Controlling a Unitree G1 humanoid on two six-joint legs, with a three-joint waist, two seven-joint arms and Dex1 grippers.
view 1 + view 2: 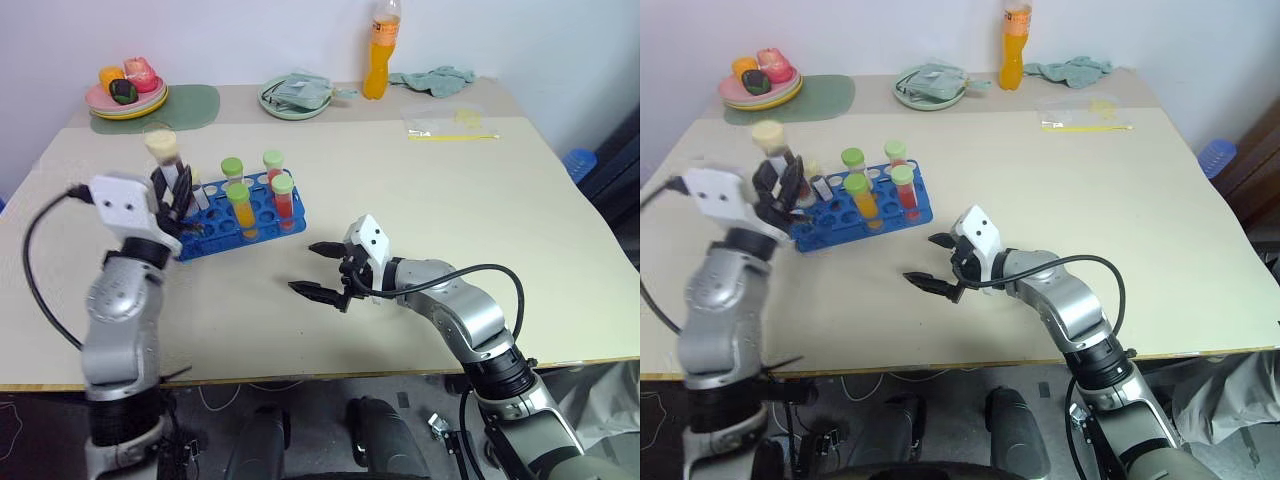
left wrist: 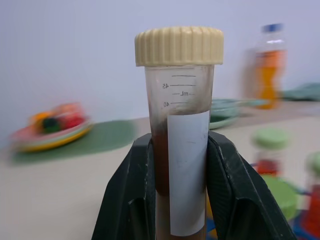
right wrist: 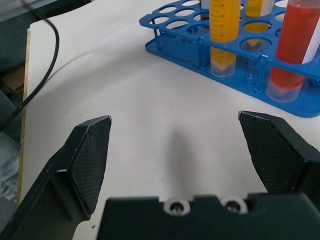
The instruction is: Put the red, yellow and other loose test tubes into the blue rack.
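Silver-grey jointed arms, white wrist housings, black cables, black-fingered right hand [image 1: 318, 270].

left hand [image 1: 172, 192] clamped, right hand [image 1: 318, 270] spread

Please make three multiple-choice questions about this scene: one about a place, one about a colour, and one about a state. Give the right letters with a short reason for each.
1. Where does the orange drink bottle stand?
A. at the far edge of the table
B. inside the blue rack
C. beside the right claw

2. What colour is the cap of the tube that the left claw holds?
A. green
B. cream
C. red

3. In what state is the right claw?
A. shut on a tube
B. shut on nothing
C. open and empty

Answers:
1. A: the orange drink bottle stands by the wall, far behind the blue rack.
2. B: the left claw grips the tube with dark contents, and its ribbed cap is cream.
3. C: the right claw has its fingers spread wide over bare table, with nothing between them.
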